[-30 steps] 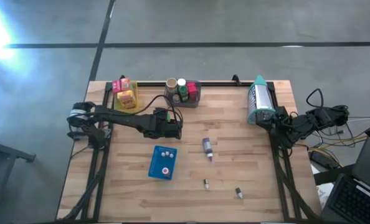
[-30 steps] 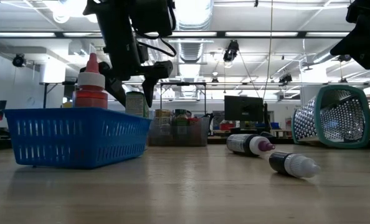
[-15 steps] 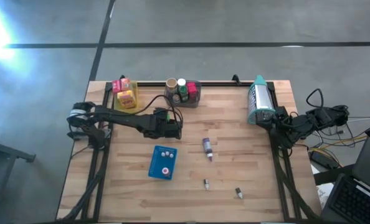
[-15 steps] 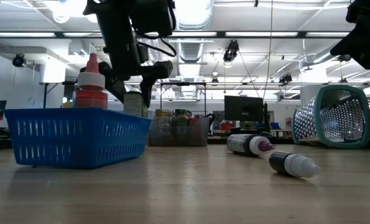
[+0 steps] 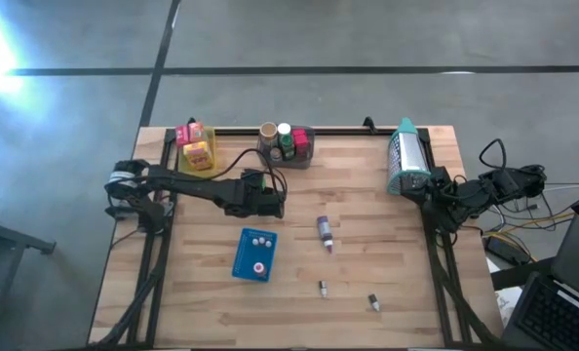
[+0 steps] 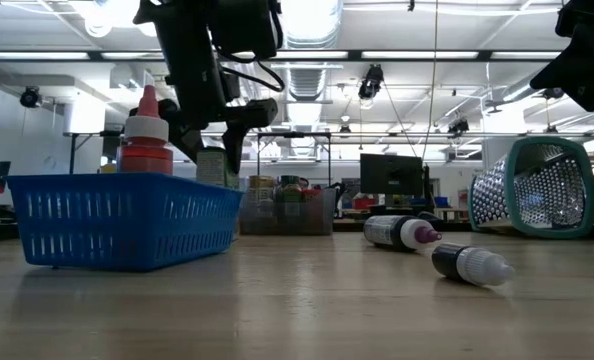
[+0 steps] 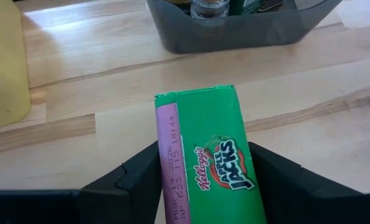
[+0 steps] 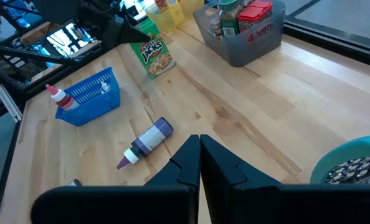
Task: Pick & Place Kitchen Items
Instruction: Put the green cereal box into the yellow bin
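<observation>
Cereal box (image 7: pixel 205 155), a green mini Apple Jacks one, sits clamped between the left claw (image 7: pixel 203 177) fingers (image 7: pixel 141 177), one pressed on each side. From the right wrist view it stands upright on the wooden tabletop (image 5: pixel 367 234), near the grey bin (image 5: pixel 288 146) that holds little jars and a red packet.

Right claw (image 8: pixel 200 155) is pressed together with nothing in it, parked at the right edge of the tabletop next to the teal-trimmed box grater (image 5: pixel 405 156) lying on its side.

Other stuff: blue basket (image 6: pixel 122 220) with a red squeeze bottle (image 6: pixel 145 135) standing in it, just in front of the left claw. Purple-capped bottle (image 5: pixel 325 232) lies mid-tabletop, and two tiny bottles (image 5: pixel 323 288) lie closer to the front edge. Yellow bin (image 5: pixel 197 154) with yellow and pink boxes sits at the back left corner.
</observation>
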{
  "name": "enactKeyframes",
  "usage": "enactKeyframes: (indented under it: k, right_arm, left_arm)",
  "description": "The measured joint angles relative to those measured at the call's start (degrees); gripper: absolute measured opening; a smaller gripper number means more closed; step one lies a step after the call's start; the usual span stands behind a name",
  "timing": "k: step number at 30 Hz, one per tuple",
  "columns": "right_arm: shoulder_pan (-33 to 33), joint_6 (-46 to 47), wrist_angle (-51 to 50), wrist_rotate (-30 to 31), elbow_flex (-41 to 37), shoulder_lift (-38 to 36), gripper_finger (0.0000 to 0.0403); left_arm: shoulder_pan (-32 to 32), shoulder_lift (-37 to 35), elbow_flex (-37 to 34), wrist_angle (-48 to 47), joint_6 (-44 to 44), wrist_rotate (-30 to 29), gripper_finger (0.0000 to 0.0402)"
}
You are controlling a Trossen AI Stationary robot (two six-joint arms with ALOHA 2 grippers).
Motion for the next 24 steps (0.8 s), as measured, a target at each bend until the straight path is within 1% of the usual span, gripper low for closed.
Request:
enactKeyframes:
  k: [5, 7, 9, 13, 15, 20, 24]
  right_arm:
    - [0.0, 0.0, 0.0, 0.0, 0.0, 0.0, 0.0008]
    - [0.0, 0.0, 0.0, 0.0, 0.0, 0.0, 0.0008]
    - [0.0, 0.0, 0.0, 0.0, 0.0, 0.0, 0.0008]
    - [0.0, 0.0, 0.0, 0.0, 0.0, 0.0, 0.0008]
    - [0.0, 0.0, 0.0, 0.0, 0.0, 0.0, 0.0008]
    - [0.0, 0.0, 0.0, 0.0, 0.0, 0.0, 0.0008]
    - [0.0, 0.0, 0.0, 0.0, 0.0, 0.0, 0.0008]
  left_arm:
    - [0.0, 0.0, 0.0, 0.0, 2.2, 0.0, 0.0218]
    - [0.0, 0.0, 0.0, 0.0, 5.0, 0.1, 0.0218]
    - [0.1, 0.0, 0.0, -0.1, 10.3, 0.2, 0.0218]
    - [0.5, 0.0, 0.1, -0.2, 28.0, 1.3, 0.0218]
    - [0.5, 0.0, 0.2, -0.2, 35.3, 2.5, 0.0218]
    - [0.5, -0.1, 0.4, -0.2, 44.7, 5.1, 0.0218]
    - [0.5, -0.9, 0.3, -0.5, 50.0, 7.7, 0.0218]
